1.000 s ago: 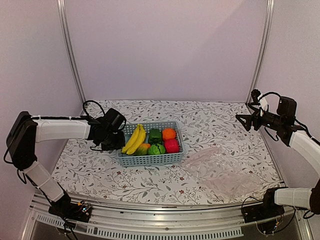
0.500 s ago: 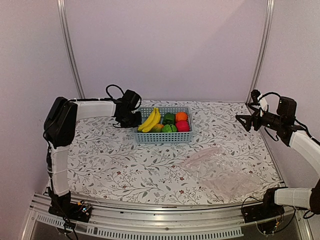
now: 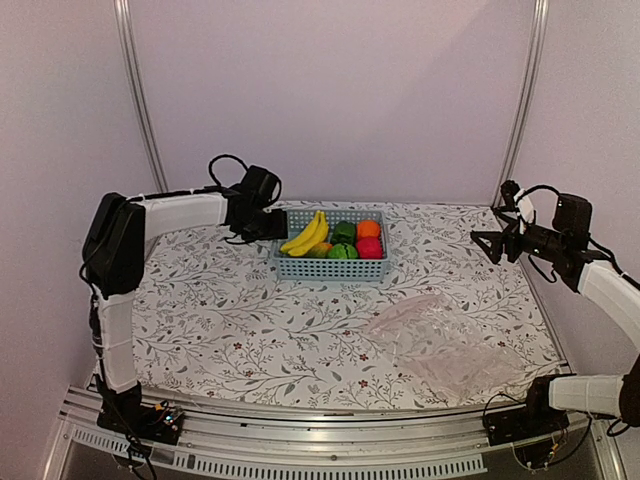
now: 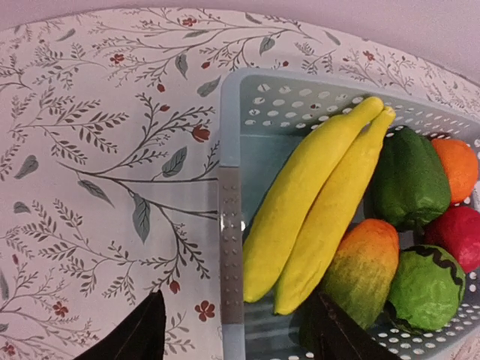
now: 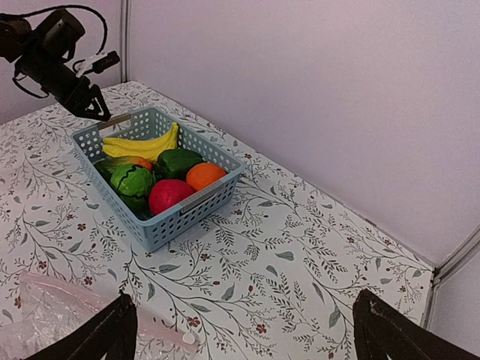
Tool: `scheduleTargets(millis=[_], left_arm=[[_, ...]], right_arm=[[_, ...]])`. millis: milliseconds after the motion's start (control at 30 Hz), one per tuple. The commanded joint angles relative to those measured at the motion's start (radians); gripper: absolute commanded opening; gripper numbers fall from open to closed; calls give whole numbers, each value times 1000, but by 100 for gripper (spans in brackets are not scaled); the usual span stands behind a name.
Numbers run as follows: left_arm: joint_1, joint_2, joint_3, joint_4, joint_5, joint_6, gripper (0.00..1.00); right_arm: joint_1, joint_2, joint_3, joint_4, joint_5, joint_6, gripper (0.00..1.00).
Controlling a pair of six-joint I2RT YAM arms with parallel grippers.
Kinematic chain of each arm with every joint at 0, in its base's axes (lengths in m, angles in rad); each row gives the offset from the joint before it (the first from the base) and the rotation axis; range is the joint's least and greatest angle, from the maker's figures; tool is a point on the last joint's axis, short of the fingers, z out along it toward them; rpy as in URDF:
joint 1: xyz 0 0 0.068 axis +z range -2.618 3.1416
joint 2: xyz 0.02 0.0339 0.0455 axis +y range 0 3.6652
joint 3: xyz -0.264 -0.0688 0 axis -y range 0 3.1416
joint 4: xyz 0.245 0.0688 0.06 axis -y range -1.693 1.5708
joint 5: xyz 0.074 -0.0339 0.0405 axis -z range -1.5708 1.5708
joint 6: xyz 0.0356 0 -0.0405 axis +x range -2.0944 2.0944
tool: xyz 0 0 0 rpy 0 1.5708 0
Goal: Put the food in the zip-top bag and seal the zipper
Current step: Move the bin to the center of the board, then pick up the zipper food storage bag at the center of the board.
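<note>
The food lies in a light-blue basket (image 3: 330, 268) at the far middle of the table: yellow bananas (image 4: 315, 217), a green pepper (image 4: 409, 180), an orange (image 4: 457, 165), a pink-red fruit (image 4: 457, 236), a round green ball (image 4: 424, 289) and a mango (image 4: 364, 262). My left gripper (image 4: 236, 337) stands open astride the basket's left rim (image 4: 230, 225), one finger outside and one inside, gripping nothing. The clear zip-top bag (image 3: 440, 340) lies flat at the near right, and its pale zipper (image 5: 161, 330) shows along the mouth. My right gripper (image 3: 485, 240) hovers open and empty at the far right.
Metal frame posts (image 3: 140, 110) rise at both back corners against the walls. The left arm (image 3: 180, 212) stretches across the far left of the floral tablecloth (image 3: 250, 330). The basket sits close to the back wall.
The left arm dragged the basket from the near-left middle to the far middle of the table. Its jaws, shut on the rim before, now stand open. The right arm and bag stayed put.
</note>
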Motion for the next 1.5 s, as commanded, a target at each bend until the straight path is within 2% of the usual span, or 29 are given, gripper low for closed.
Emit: scheduleTargets(millis=[0, 133, 300, 400, 567, 633, 700, 800, 1067, 1467], left_arm=[[-103, -265, -92, 73, -68, 36, 66], [-207, -399, -223, 156, 15, 82, 65], [-307, -490, -387, 284, 256, 97, 60], [-365, -482, -446, 339, 347, 80, 60], [-429, -395, -453, 347, 397, 25, 64], [-442, -348, -436, 352, 437, 7, 66], [-451, -284, -399, 336, 492, 2, 75], [-462, -186, -328, 292, 511, -14, 76], [-464, -31, -221, 318, 561, -67, 67], [-463, 141, -40, 270, 604, -85, 55]], right_arm=[[-5, 16, 7, -14, -19, -8, 99], [-5, 22, 11, -14, -22, -12, 99], [-5, 23, 13, -46, -36, -18, 99], [-5, 28, 18, -55, -43, -24, 99], [-5, 40, 24, -67, -50, -30, 99], [-5, 41, 24, -68, -53, -33, 99], [-5, 41, 24, -71, -53, -35, 99], [-5, 42, 24, -74, -53, -39, 99], [-5, 39, 25, -78, -54, -46, 99], [-5, 41, 25, -82, -60, -46, 99]])
